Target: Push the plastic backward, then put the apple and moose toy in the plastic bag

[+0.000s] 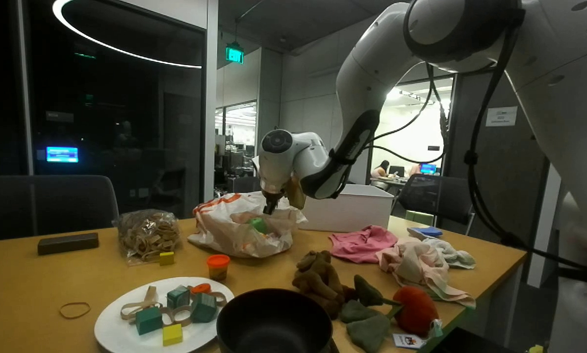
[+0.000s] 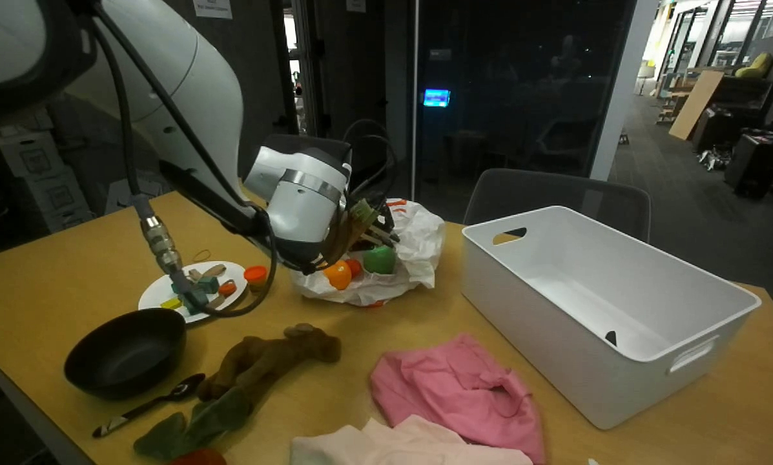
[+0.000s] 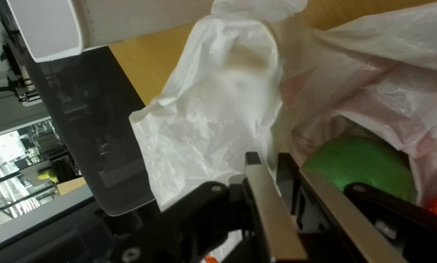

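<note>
Plastic bag (image 1: pixel 215 228) under a pincer (image 3: pixel 269 157)
Inside the bag, a green round item (image 1: pixel 258 225); above, the pincer slightly parted, gripping nothing visible; right of the bag in an exterior view, moose toy (image 1: pixel 318 280) on the surface (image 1: pixel 18 289).

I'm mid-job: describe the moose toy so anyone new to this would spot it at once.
In an exterior view, start at the big white bin. Go left past the pink cloth to the moose toy, just short of the black bowl. Its brown plush body sets it apart from the green leaves beside it.
</note>
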Controlling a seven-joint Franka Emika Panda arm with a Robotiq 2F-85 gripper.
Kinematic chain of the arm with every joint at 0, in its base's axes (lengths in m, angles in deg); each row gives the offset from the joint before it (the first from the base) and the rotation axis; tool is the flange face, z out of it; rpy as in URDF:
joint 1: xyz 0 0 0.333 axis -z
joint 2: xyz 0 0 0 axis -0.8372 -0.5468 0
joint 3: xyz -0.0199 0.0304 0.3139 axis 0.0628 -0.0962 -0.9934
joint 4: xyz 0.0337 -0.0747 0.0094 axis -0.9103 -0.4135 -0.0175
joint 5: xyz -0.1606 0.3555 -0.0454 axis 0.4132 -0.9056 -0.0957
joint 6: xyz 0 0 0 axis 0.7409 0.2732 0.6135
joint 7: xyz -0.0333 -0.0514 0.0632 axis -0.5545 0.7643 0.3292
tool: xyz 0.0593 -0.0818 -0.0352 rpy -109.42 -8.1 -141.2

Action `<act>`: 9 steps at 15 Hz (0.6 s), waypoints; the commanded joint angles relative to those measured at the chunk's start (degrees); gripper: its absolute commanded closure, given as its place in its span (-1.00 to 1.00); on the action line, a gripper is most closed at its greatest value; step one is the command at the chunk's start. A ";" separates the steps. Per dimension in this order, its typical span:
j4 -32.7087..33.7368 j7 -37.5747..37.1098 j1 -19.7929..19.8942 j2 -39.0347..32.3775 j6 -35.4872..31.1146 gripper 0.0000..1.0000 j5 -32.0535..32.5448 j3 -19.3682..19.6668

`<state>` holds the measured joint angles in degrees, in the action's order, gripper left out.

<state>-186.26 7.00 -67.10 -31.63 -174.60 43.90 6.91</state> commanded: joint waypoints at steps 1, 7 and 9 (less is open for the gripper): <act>-1.49 1.70 0.30 2.10 -0.26 0.70 -2.15 -0.36; -0.73 -3.10 -1.45 4.50 1.76 0.70 2.76 0.97; -0.69 -4.33 -1.63 5.61 2.80 0.68 4.18 1.02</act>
<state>-186.37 5.56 -67.46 -28.87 -173.81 45.16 7.09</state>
